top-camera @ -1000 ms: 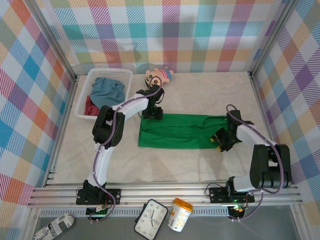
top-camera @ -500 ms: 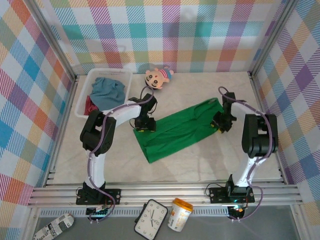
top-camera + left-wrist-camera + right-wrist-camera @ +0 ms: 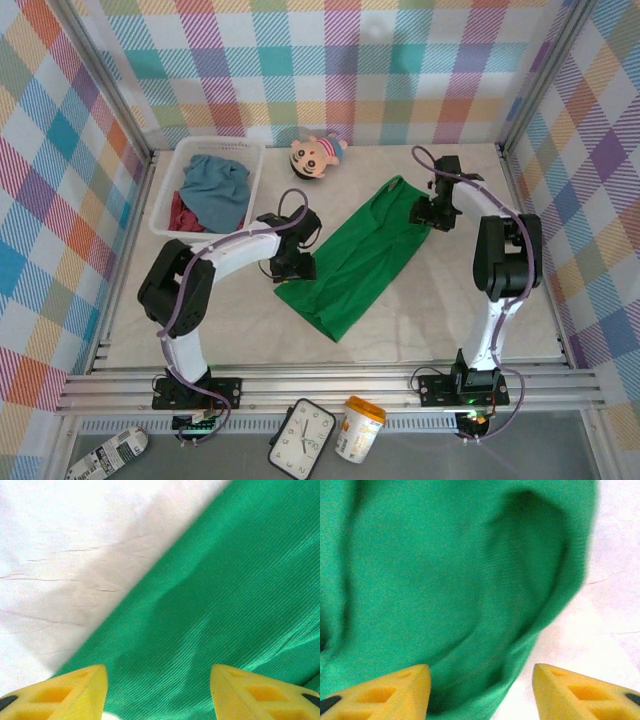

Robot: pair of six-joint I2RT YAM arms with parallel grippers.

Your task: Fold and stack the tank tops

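A: Entry. Where is the work piece?

B: Green tank top (image 3: 360, 255) lies flat on the table (image 3: 470, 300), set diagonally, strap end towards the back right and hem end near centre. The blue-grey top (image 3: 215, 180) and dark red top (image 3: 180, 213) sit crumpled in the white mesh basket (image 3: 228, 142), back left, well apart from it.

A: Tools?

B: Left gripper (image 3: 293, 267) is over the green top's left long edge. In its wrist view the yellow fingers (image 3: 75, 690) stand spread, ribbed cloth below them and nothing pinched. Right gripper (image 3: 425, 212) is at the strap end, also spread, with a looped armhole or strap edge beneath.

A: Step in hand?

B: My judgement: laying out the first top, no stack begun. The piece looks narrow, so it may already be doubled lengthwise, but the overhead view is too coarse to be sure.

A: Next move?

B: Likely each gripper must drop onto an edge, pinch one end cleanly, then carry it over the other end. Risk noted: the loose strap loop could bunch if caught alone.
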